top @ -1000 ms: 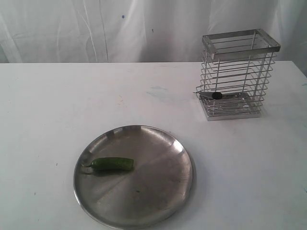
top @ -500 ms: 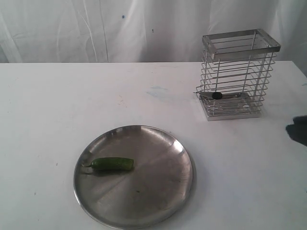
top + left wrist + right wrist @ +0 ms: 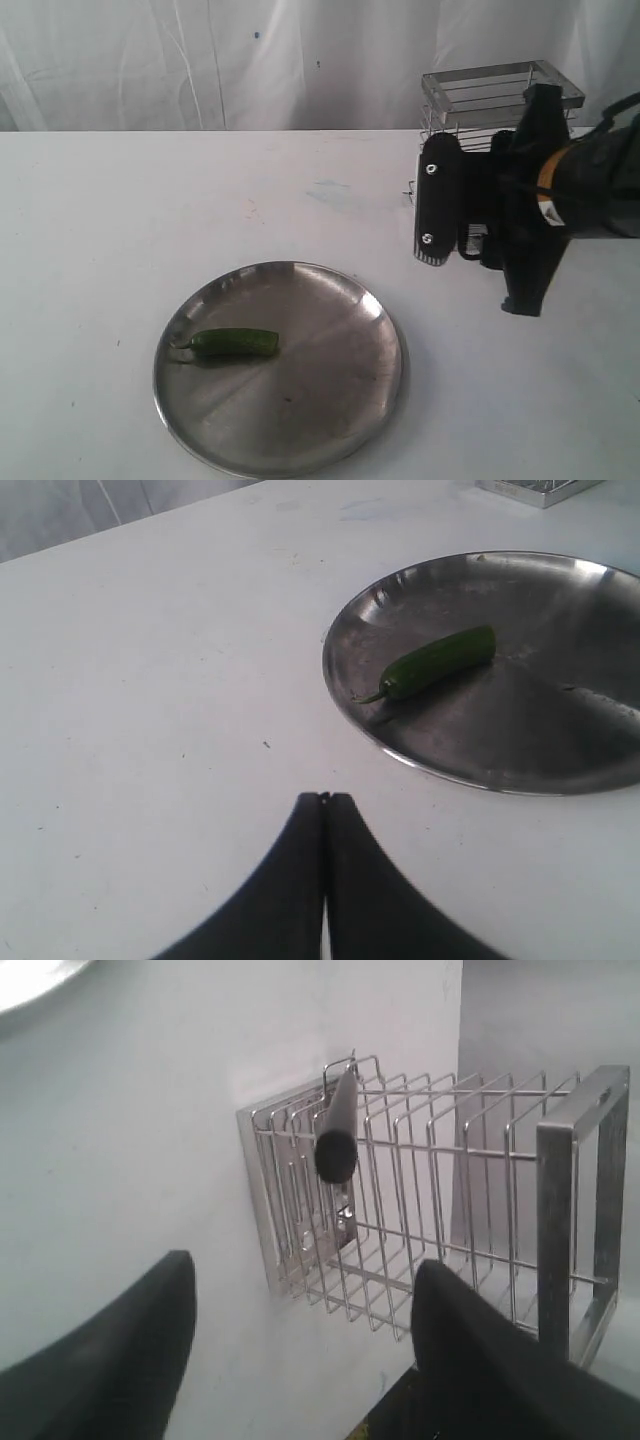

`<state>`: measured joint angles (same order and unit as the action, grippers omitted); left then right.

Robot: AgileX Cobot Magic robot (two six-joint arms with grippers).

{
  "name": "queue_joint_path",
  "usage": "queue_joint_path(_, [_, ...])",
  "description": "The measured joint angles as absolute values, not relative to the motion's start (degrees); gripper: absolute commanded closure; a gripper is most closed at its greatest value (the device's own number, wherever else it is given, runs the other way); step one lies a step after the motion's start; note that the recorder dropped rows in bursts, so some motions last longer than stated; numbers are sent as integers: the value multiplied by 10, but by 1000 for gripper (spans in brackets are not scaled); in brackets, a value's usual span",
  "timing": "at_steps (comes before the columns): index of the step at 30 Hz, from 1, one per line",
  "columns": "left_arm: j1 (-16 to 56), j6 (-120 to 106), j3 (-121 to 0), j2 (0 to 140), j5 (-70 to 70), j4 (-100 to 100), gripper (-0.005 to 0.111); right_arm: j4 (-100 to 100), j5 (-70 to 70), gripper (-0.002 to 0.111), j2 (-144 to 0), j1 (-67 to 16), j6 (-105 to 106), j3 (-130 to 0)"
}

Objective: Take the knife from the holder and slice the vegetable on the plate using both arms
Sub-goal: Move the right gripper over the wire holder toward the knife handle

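A second earlier your right arm was out of the exterior view; by this moment it had swung in front of the wire holder [image 3: 500,85], hiding most of it. Your right gripper [image 3: 305,1270] stood with its jaws wide apart and held nothing. The knife [image 3: 335,1150] sat in the holder just ahead of it, untouched. Your left gripper [image 3: 322,800] was pressed together and empty, and the green chilli [image 3: 440,660] lay on the steel plate [image 3: 560,740] ahead of it.

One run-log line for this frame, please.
right gripper: open, empty, facing holder | knife: in holder, handle end poking through wires | left gripper: shut, empty, over table beside plate | green chilli: on plate, untouched
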<state>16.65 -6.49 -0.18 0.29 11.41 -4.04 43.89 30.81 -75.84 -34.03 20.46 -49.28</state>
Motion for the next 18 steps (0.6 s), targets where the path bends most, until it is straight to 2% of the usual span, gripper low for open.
queue_joint_path(9, [167,-65,-2,3,114,-40,107,485,271,53,-862,-340,149,-558])
queue_joint_path(18, [167,-65,-2,3,114,-40,107,489,278,53,-934,-289,145,-605])
